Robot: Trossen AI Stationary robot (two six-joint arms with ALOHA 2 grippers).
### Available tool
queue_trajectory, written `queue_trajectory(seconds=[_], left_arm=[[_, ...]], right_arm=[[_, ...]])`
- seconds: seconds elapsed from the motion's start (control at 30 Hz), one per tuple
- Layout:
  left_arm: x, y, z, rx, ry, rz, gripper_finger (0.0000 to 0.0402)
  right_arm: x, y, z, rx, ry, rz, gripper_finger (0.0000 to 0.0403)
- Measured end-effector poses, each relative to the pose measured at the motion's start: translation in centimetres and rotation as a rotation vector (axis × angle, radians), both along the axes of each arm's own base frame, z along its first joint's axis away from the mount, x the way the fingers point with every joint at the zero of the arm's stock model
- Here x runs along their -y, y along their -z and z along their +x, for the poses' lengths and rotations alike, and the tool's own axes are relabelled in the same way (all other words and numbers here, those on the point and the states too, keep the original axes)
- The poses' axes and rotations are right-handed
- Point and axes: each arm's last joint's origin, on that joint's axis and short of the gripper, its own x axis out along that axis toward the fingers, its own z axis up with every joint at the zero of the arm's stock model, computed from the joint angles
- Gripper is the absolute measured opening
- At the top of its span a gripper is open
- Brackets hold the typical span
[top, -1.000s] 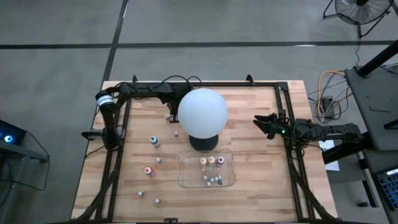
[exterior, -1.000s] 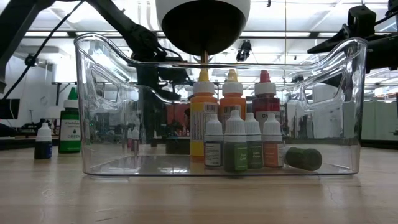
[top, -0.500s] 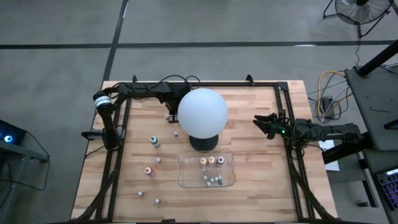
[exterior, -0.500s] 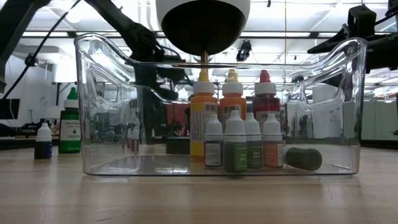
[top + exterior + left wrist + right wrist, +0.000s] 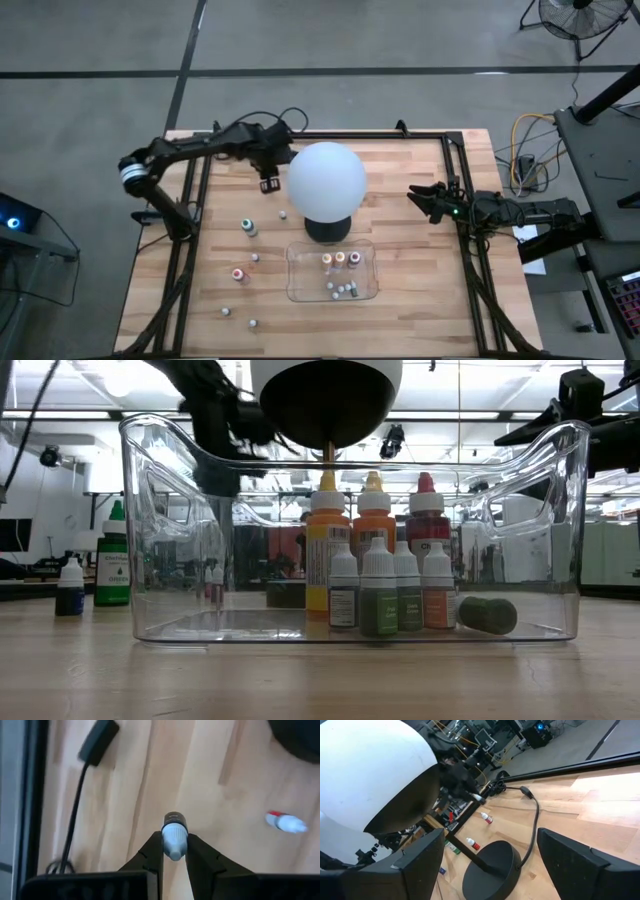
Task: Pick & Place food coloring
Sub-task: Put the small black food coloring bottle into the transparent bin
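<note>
One bottle (image 5: 174,834) pinched in left end effector (image 5: 270,184), frame upper left; thin grip risks slippage. Right end effector (image 5: 418,200) spread, idle.

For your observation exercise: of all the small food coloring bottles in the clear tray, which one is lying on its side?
The dark green bottle at the right end of the clear tray in the low view. It lies flat on the tray floor, while every other bottle there stands upright.

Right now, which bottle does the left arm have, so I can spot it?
Start at the white globe and look to its far-left edge, where the left gripper sits. Clamped between its jaws is a small food coloring bottle: dark body, whitish cap, the only one lifted off the table.
</note>
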Motion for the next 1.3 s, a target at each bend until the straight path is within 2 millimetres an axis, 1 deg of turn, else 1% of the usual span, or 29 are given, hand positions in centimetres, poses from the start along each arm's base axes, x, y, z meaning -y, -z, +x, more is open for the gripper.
queue_trajectory(seconds=[0.17, 0.33, 0.43, 0.57, 0.73, 0.9, 1.03, 1.3], left_arm=[[2.1, -3.1, -2.2, 0.048, -0.057, 0.008, 0.0037], [5.0, -5.8, -4.5, 0.088, -0.105, 0.044, 0.0037], [7.1, -6.9, -5.6, 0.117, -0.109, 0.025, 0.0037], [9.7, -7.9, -6.6, 0.152, -0.124, -0.016, 0.0036], [12.8, -8.4, -7.2, 0.181, -0.115, -0.072, 0.0036], [15.7, -8.3, -7.1, 0.201, -0.14, -0.123, 0.0036], [17.8, -7.8, -6.6, 0.198, -0.161, -0.14, 0.0036], [21.4, -6.5, -5.0, 0.161, -0.279, -0.183, 0.0032]], right_arm=[[0.0, 0.0, 0.0, -0.001, 0.0, 0.0, 0.0302], [0.0, 0.0, 0.0, -0.003, 0.001, 0.0, 0.0306], [0.0, 0.0, 0.0, -0.004, 0.001, 0.0, 0.0309], [0.0, 0.0, 0.0, -0.004, 0.0, 0.0, 0.0311], [0.0, 0.0, 0.0, -0.004, 0.0, 0.0, 0.0305], [0.0, 0.0, 0.0, -0.004, 0.0, 0.0, 0.0302], [0.0, 0.0, 0.0, -0.004, 0.0, 0.0, 0.0302], [0.0, 0.0, 0.0, -0.004, 0.0, 0.0, 0.0302]])
